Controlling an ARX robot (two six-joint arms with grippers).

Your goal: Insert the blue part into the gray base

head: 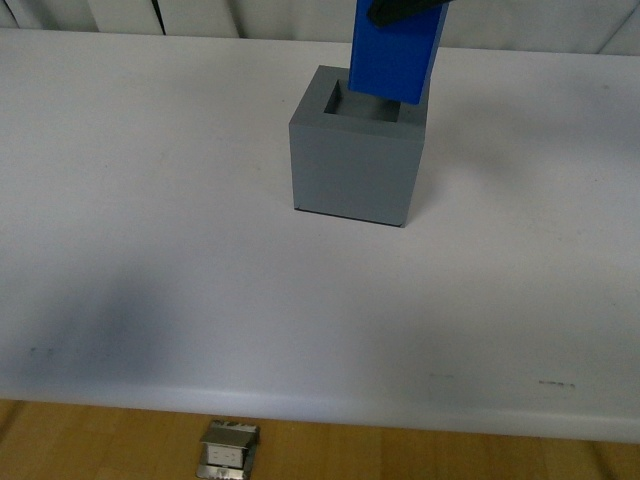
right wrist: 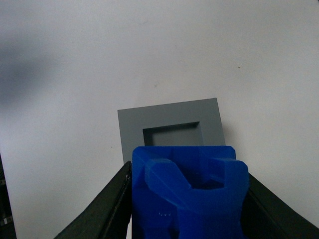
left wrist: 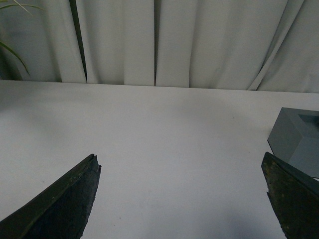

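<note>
The gray base stands on the white table, its square recess open on top. The blue part hangs upright over the recess's far right side, its lower end at the rim. My right gripper is shut on it at the top edge of the front view. In the right wrist view the blue part, loop handle up, sits between my black fingers, with the gray base below. My left gripper is open and empty; the gray base shows beside one finger.
The white table ends at a front edge with wooden floor below. A small metal object lies on the floor. White curtains hang behind the table, and plant leaves show at one side.
</note>
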